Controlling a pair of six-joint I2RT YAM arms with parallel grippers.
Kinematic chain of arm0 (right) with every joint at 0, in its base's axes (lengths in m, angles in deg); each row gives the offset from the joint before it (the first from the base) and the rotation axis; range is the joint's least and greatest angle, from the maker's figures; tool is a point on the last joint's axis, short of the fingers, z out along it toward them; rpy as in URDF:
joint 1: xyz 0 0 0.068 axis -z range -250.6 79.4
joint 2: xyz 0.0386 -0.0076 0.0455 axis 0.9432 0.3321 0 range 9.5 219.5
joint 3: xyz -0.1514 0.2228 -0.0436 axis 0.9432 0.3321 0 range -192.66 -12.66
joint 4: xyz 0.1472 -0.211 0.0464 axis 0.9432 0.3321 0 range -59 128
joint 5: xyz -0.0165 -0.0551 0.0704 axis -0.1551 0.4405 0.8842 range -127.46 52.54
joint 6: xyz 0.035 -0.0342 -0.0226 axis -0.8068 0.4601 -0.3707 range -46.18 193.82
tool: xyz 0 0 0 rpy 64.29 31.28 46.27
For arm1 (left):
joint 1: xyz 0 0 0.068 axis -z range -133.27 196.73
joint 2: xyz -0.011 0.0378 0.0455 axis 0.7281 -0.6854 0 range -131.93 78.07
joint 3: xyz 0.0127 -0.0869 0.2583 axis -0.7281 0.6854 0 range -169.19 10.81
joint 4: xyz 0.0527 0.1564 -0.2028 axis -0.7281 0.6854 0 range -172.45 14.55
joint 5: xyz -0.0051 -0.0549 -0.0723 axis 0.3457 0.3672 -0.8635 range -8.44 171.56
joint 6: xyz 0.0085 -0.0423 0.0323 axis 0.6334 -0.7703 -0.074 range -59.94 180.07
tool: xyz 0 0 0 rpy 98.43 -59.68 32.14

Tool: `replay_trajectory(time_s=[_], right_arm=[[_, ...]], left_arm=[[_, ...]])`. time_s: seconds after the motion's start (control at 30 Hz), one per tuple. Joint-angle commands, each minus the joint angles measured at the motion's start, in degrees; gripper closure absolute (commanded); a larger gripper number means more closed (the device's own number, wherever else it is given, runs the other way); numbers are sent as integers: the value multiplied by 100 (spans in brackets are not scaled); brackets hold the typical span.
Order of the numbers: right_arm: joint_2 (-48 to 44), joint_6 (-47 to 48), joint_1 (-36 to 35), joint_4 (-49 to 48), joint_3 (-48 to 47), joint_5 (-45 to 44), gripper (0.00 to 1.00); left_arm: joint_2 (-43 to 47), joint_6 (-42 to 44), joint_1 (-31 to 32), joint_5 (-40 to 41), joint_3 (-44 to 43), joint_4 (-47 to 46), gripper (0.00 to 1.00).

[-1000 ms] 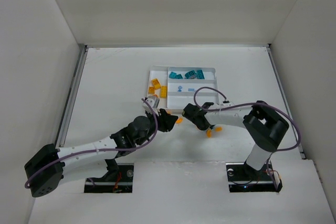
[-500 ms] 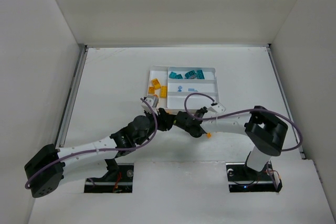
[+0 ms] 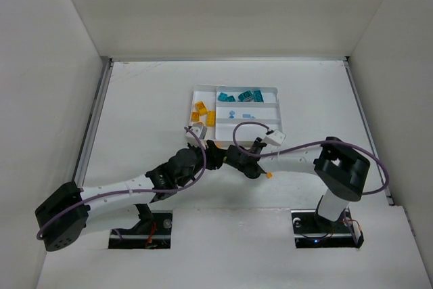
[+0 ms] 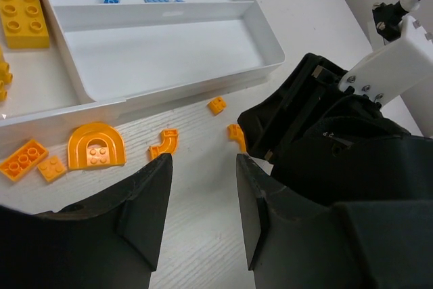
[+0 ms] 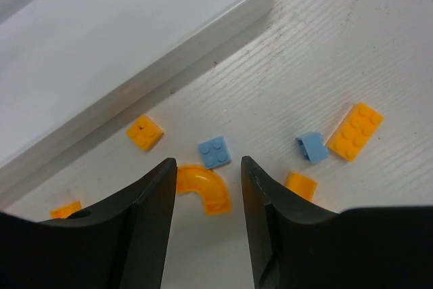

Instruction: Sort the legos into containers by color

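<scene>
Swinging left, the right gripper (image 5: 206,167) has spread its jaws partway, empty, over loose legos (image 5: 354,131) just outside the tray (image 5: 169,65): a curved orange brick (image 5: 204,193) and a light blue brick (image 5: 215,153) lie framed between its fingers (image 5: 152,221). The left gripper (image 4: 203,167) hovers close by, partly parted and empty, so a fresh pick looks imminent

Left fingers (image 4: 145,201) and right fingers (image 5: 145,214) crowd nose to nose before the white plastic tray (image 4: 169,96), with small orange plastic bricks (image 4: 96,147) scattered between them. Bare white tabletop (image 3: 142,99) lies open leftward.
</scene>
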Motion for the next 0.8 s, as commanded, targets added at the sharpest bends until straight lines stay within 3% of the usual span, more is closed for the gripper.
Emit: replay_trajectory(time_s=[0.0,0.37,0.57,0.77], right_arm=[[-81,411,169,-281,121,-126,51],[-46,1150,371,-1679,561,323,61],[-142,1115,380,-1654,605,288,76],[-739,1203,372,-1338,587,95,78]], left_arm=[[111,64,-30,-30,-16,-319,60],[49,64,-30,-30,-25,-327,60],[41,64,-39,-30,-16,-327,60],[-30,64,-30,-30,-34,-345,60]])
